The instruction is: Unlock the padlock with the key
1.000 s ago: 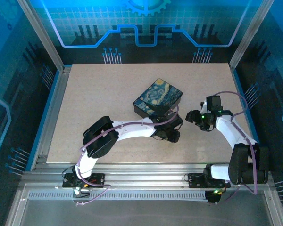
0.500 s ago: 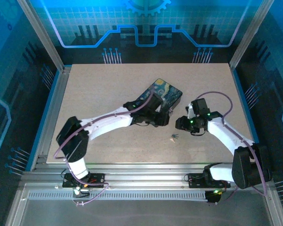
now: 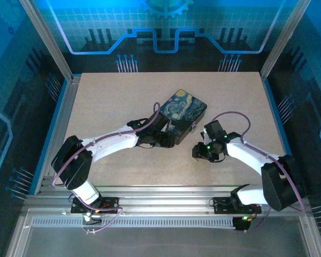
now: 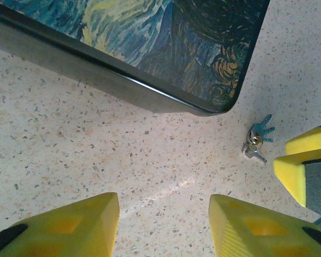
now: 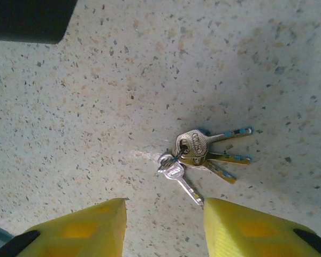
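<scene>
A bunch of small silvery keys on a ring (image 5: pixel 203 155) lies flat on the speckled table. One key from the bunch points at my right gripper's finger (image 5: pixel 246 225). My right gripper (image 5: pixel 165 203) hovers just short of the bunch, open, with bare table between its fingers. From above, the right gripper (image 3: pixel 199 153) covers the keys. My left gripper (image 4: pixel 163 201) is open over bare table beside the black box's (image 4: pixel 150 48) corner, with the keys (image 4: pixel 255 142) off to its right. The left gripper (image 3: pixel 167 140) sits at the box's near edge. I cannot make out the padlock.
The black box with the blue-yellow swirled lid (image 3: pixel 181 110) stands mid-table, just beyond both grippers. A yellow finger of the right gripper (image 4: pixel 305 166) shows at the right edge of the left wrist view, close to the keys. Metal frame rails (image 3: pixel 59 134) border the table.
The left arm has swung left, from in front of the box to its near-left edge. The right gripper has moved left and nearer, over the keys that lay uncovered half a second ago.
</scene>
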Available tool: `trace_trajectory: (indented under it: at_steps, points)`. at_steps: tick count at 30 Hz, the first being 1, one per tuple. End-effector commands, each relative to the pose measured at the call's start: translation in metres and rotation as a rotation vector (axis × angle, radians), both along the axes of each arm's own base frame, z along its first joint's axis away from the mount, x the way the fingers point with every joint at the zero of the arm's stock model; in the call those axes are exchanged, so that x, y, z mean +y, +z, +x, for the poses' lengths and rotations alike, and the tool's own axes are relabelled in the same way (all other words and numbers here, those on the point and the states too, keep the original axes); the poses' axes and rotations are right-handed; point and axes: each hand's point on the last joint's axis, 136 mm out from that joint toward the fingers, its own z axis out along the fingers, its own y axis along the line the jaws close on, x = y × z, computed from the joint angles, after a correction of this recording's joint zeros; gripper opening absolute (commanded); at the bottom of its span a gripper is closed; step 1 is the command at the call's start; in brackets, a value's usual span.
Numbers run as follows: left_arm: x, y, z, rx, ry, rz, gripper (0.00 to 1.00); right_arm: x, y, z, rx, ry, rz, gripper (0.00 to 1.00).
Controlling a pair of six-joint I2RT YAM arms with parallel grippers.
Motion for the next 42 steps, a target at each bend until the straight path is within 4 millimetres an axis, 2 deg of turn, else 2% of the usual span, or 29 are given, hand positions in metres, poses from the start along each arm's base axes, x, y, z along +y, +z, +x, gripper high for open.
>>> trace_trajectory:
  at_steps: [1,2,5,9,16,27,34,42]
  points:
    - [0.002,0.009,-0.001,-0.019,-0.003,-0.018,0.49,0.004,-0.005,-0.001,0.032,-0.100,0.003,0.46]
    - [0.002,0.009,-0.001,-0.021,-0.005,-0.018,0.49,0.004,-0.006,-0.001,0.032,-0.137,0.000,0.51]
    - [0.002,0.009,-0.001,-0.022,-0.008,-0.016,0.49,0.004,-0.009,0.002,0.035,-0.219,0.006,0.54]
    - [0.001,0.011,-0.001,-0.028,-0.013,-0.015,0.49,0.000,-0.016,0.007,0.036,-0.300,-0.009,0.54]
    - [0.006,0.011,-0.002,-0.032,-0.017,-0.007,0.49,-0.003,-0.027,0.016,0.050,-0.342,-0.033,0.54]
    - [0.011,0.013,-0.002,-0.034,-0.008,-0.007,0.49,-0.026,-0.014,0.043,-0.013,-0.295,-0.154,0.51]
    - [0.010,0.013,-0.002,-0.031,-0.009,-0.010,0.49,-0.027,-0.020,0.046,-0.003,-0.234,-0.204,0.43]
    - [0.010,0.015,-0.001,-0.034,-0.012,-0.005,0.49,-0.023,-0.016,0.045,0.009,-0.235,-0.202,0.44]
